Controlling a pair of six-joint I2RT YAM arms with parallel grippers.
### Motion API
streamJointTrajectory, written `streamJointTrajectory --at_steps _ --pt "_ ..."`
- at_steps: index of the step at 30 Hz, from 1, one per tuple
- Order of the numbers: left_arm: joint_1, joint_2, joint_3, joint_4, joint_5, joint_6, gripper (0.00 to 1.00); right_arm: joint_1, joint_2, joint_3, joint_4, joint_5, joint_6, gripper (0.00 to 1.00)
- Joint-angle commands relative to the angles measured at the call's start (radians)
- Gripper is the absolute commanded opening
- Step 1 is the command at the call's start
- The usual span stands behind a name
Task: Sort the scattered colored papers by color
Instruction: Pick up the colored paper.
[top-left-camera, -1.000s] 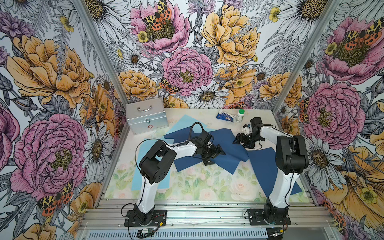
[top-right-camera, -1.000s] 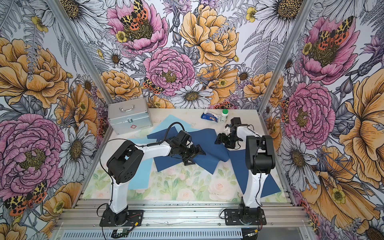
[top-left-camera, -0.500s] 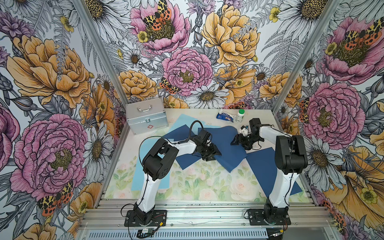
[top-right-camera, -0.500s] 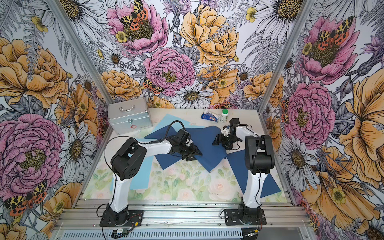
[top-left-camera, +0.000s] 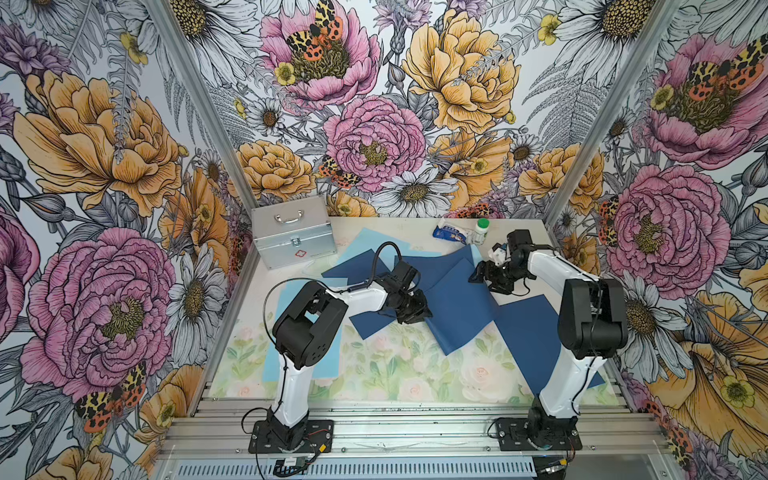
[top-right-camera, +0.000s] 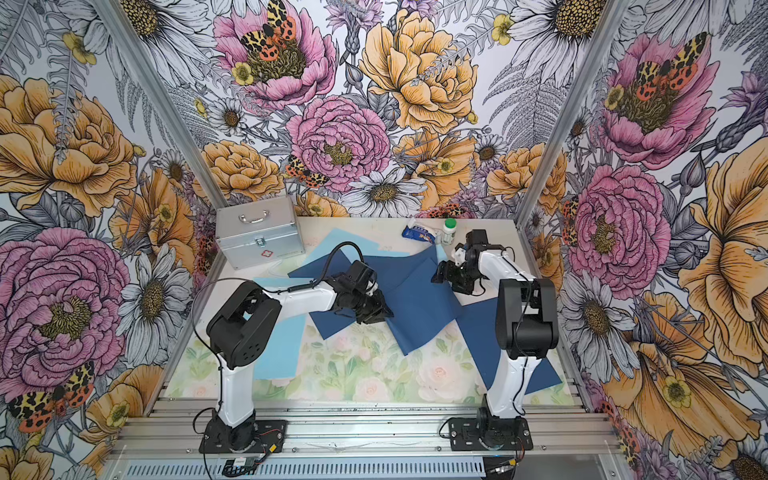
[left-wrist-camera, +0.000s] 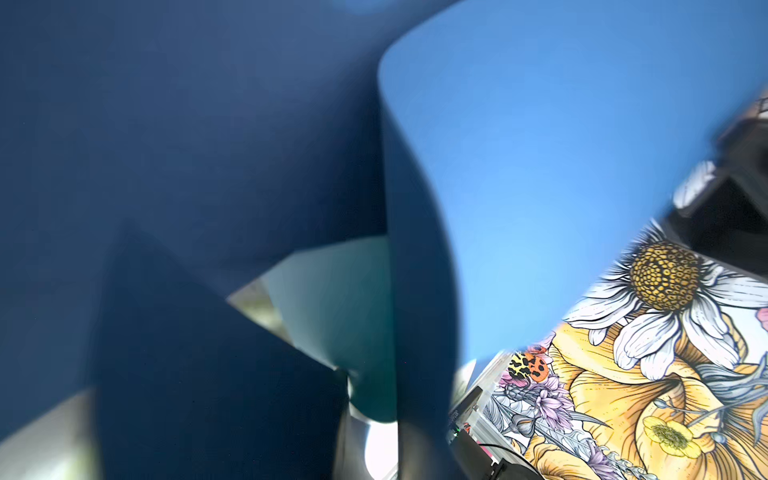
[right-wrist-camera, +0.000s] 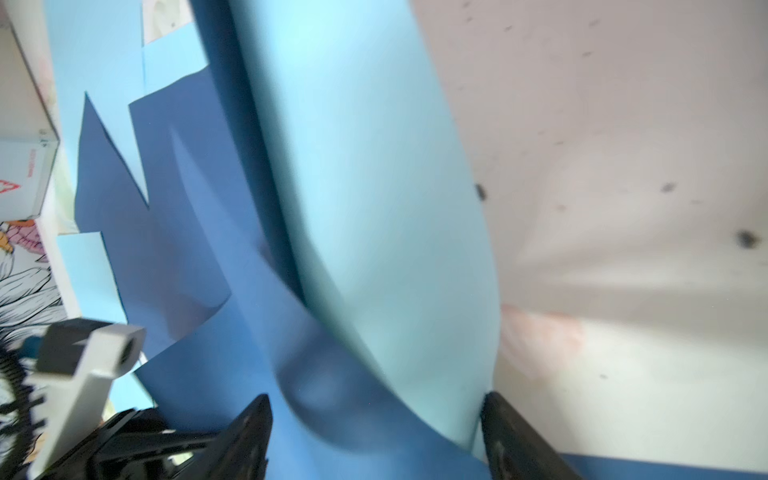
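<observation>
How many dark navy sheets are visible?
4 navy sheets: one behind the left arm, one under the left gripper, one buckled in the centre, one near the right arm. More may be hidden.

1. Dark navy papers (top-left-camera: 457, 303), plain, at centre and toward 4 o'clock.
2. Light sky-blue papers (top-left-camera: 299, 365), plain, toward 8 and 12 o'clock.
3. Silver case (top-left-camera: 293, 232), small red emblem on front, at 10 o'clock.
4. Blue-and-white printed packet (top-left-camera: 451, 232) at 1 o'clock.
5. White bottle (top-left-camera: 481, 232), green cap.
6. Pastel floral tabletop (top-left-camera: 395, 365).
</observation>
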Motion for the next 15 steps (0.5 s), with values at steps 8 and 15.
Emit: streamJointTrajectory --at_steps 8,15 --pt "0.004 -0.13 0.085 -0.107 -0.178 0.109 0.23 -0.051 -0.2 -0.054 0.023 0.137 0.088 0.85" --pt "0.03 -0.068 0.272 -0.196 -0.303 0.208 0.22 0.082 -0.372 -0.347 0.398 -0.101 0.439 0.86"
